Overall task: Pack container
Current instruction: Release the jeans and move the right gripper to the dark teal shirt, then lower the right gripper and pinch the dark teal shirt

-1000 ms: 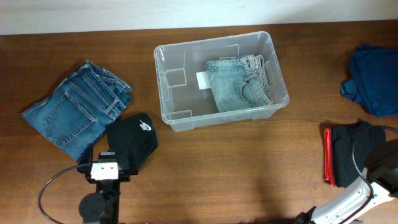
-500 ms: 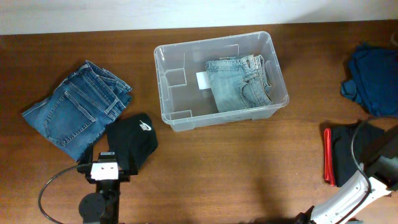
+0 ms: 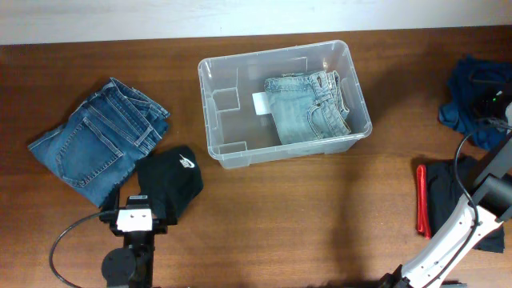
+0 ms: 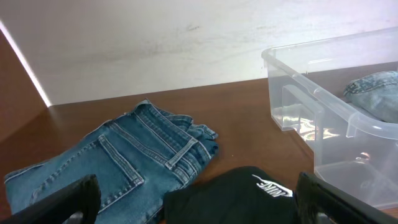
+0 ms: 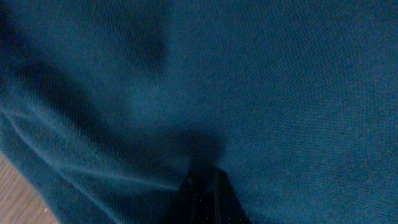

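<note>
Now | right gripper (image 5: pixel 200 186) buried in blue cloth (image 3: pixel 474 90), 3 o'clock | closure: shut | pinch thick fold, lift high over container (image 3: pixel 210 120) rim

Overhead, light falls soft and even; the bin (image 3: pixel 284 104) casts only a faint shadow. Left wrist view: small glints on its near wall. Right wrist view: dim, cloth (image 5: pixel 249 93) blurred.

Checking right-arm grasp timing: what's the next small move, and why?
Probably pinch the blue garment with the right fingers and lift slightly. Its cloth fills the right wrist view, tips pressed in; they are shut. The bin has room beside the light jeans.
</note>
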`<state>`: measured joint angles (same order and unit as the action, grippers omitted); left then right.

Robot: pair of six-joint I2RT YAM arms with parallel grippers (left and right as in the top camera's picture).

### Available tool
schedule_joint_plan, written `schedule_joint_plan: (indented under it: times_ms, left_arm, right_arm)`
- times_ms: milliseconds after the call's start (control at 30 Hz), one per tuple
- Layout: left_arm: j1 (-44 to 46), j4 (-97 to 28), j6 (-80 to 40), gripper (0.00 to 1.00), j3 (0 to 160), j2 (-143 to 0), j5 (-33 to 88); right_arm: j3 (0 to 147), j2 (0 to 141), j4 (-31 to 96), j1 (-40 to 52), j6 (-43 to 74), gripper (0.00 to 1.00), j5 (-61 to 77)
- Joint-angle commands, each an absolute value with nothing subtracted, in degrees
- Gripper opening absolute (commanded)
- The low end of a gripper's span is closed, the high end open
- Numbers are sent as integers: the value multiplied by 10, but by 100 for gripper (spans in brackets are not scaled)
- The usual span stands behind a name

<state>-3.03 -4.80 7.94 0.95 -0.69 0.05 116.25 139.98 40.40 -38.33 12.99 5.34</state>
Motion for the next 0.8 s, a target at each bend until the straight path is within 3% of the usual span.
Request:
schedule_joint_plan:
  times_ms: [0, 300, 767]
  left_arm:
    - [-33, -48, 89, 100, 6, -4, 7]
    - [-33, -48, 89, 100, 6, -4, 7]
    - [-33, -48, 89, 100, 6, -4, 7]
  right_arm:
    - [1156, 1432, 439, -379, 133, 6, 110]
    - [1156, 1433, 563, -330, 140, 7, 110]
    - [1165, 1431, 684, -182, 82, 4, 97]
